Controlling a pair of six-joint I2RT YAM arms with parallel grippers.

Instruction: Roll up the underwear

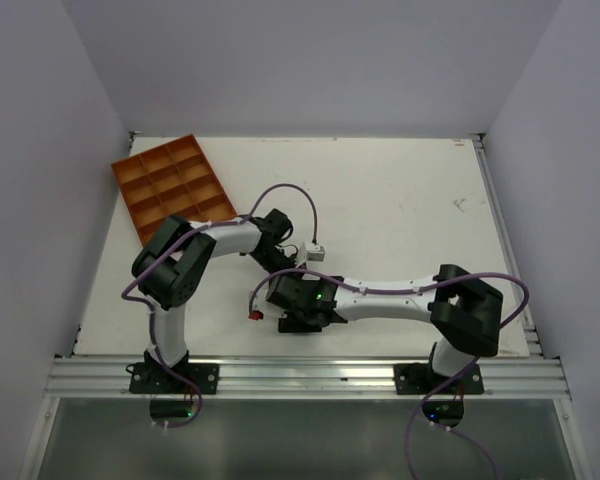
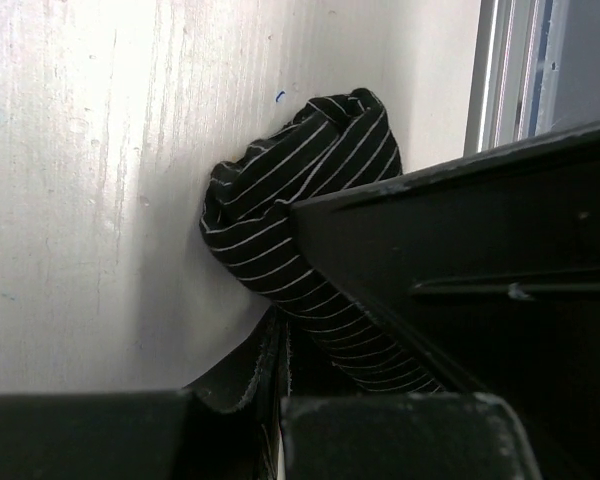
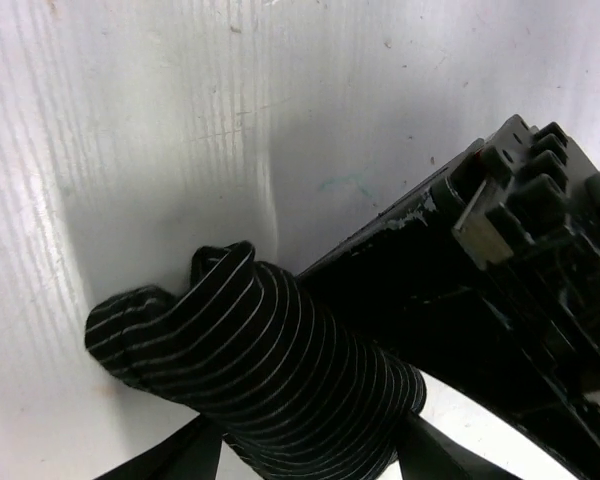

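Striped underwear roll (image 3: 270,370) between wide-open right end effector (image 3: 300,460); left end effector (image 2: 270,420) clamps it.

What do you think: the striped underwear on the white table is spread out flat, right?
Not flat. The underwear is bunched into a roll, as both wrist views show. It is striped and lies on the white table.

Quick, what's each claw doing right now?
Left gripper: shut, seemingly pinching an edge of the underwear.
Right gripper: open, its fingers on either side of the rolled underwear.
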